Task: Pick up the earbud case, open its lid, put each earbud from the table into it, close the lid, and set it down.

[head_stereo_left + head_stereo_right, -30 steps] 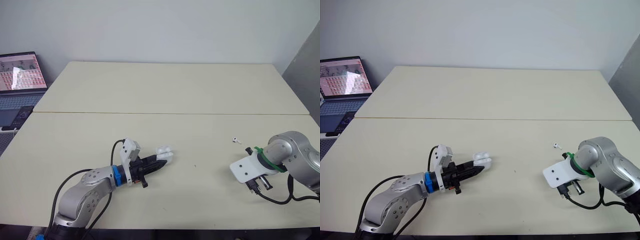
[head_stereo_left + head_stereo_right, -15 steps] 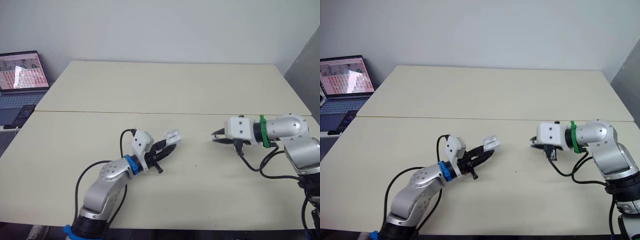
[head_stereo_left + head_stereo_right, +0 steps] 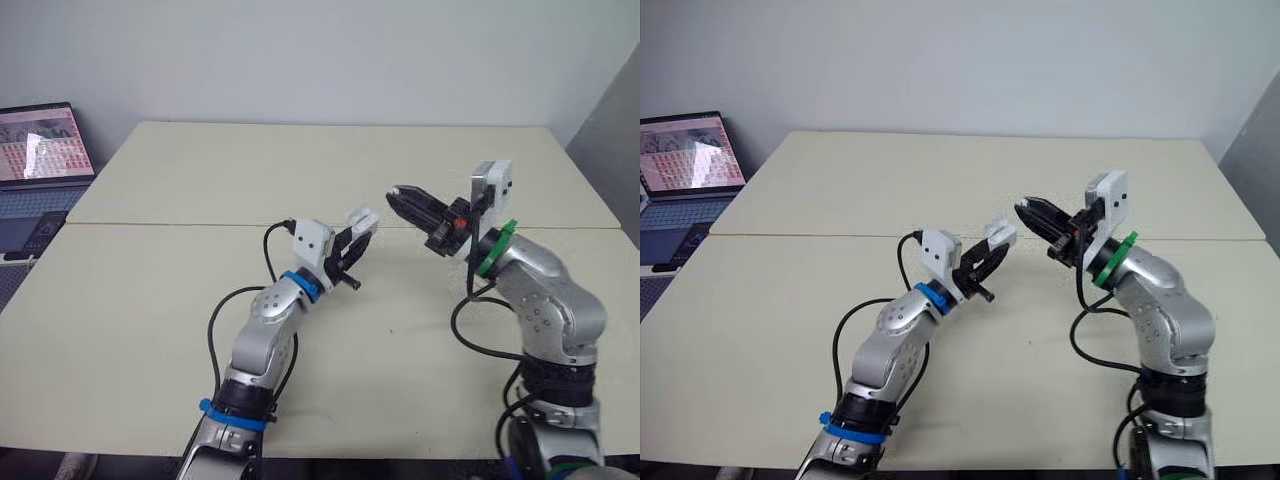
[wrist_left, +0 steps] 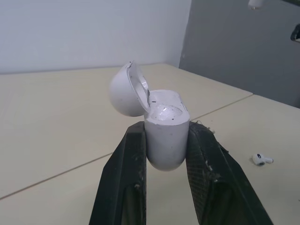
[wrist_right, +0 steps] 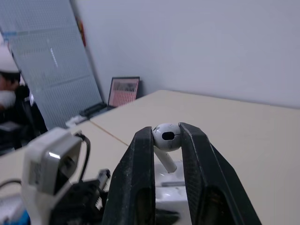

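My left gripper (image 3: 350, 243) is clamped on the earbud case (image 4: 164, 136) and holds it above the table (image 3: 300, 180). Its lid (image 4: 124, 89) is swung open, and my fingers cover its lower sides. My right gripper (image 3: 405, 198), just beside it, pinches one earbud (image 5: 167, 136), its stem partly hidden behind a finger. A second earbud (image 4: 261, 159) lies on the table, small and blurred.
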Robot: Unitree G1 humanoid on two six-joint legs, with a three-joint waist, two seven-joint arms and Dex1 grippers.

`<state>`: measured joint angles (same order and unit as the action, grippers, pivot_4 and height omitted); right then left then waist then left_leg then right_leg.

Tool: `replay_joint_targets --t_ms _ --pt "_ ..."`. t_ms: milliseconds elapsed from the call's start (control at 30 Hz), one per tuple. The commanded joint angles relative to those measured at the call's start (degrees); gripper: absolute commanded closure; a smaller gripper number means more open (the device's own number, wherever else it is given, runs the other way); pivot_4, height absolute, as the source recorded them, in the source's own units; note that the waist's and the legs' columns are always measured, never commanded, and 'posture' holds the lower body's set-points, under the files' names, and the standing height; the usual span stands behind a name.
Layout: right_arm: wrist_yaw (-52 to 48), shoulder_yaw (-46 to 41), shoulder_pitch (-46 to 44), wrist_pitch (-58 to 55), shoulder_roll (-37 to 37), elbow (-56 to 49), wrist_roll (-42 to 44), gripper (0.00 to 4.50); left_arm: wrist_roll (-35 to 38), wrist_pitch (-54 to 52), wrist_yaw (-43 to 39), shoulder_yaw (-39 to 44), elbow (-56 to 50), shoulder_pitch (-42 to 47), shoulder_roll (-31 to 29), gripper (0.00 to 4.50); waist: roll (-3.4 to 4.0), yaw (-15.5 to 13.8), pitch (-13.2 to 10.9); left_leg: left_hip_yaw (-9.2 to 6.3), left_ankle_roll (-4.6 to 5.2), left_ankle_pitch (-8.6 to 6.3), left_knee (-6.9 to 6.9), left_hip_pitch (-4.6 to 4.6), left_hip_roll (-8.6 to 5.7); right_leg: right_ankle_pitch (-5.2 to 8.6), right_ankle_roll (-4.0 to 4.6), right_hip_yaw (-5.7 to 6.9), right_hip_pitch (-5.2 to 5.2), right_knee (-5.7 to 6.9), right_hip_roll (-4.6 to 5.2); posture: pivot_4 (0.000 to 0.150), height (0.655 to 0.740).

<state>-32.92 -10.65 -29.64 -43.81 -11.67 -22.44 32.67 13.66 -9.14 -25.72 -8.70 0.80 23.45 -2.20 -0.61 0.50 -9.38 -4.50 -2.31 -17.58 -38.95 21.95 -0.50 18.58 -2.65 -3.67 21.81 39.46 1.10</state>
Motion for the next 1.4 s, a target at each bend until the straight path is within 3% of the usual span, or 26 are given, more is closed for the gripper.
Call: replay_joint_targets --t_ms 33,367,1067,1400 --pt "4.52 0.26 0.62 -0.33 1.79 -3.50 2.40 4.09 -1.87 2.98 0.07 -1.35 -0.10 1.28 0.80 3.71 0.01 0.02 0.00 0.00 0.00 0.00 0.00 0.00 0.00 0.00 0.00 0.00 0.01 0.01 0.00 0.150 0.7400" --pt "9.70 6.30 3.93 -0.40 2.77 -2.84 1.76 4.09 -2.73 2.43 1.48 -2.84 -4.13 -1.71 2.11 3.71 0.01 0.57 0.01 0.03 0.00 0.00 0.02 0.02 0.02 0.00 0.00 -0.04 0.09 0.05 -0.03 0.150 0.7400" --pt "11.17 8.00 6.27 4.27 1.89 1.18 0.56 4.09 -2.68 2.48 0.95 -2.99 -5.26 -2.37 1.95 3.71 0.01 1.12 0.01 0.07 0.02 -0.01 0.03 0.06 0.02 0.00 0.00 -0.08 0.16 0.08 -0.04 0.150 0.7400" --pt "9.76 6.79 5.39 7.10 0.66 1.15 0.70 0.65 -2.49 2.40 0.43 -3.05 -5.58 -3.32 1.47 3.71 0.01 1.13 0.01 0.06 0.02 -0.01 0.03 0.07 0.02 0.00 0.00 -0.08 0.17 0.07 -0.04 0.150 0.7400"
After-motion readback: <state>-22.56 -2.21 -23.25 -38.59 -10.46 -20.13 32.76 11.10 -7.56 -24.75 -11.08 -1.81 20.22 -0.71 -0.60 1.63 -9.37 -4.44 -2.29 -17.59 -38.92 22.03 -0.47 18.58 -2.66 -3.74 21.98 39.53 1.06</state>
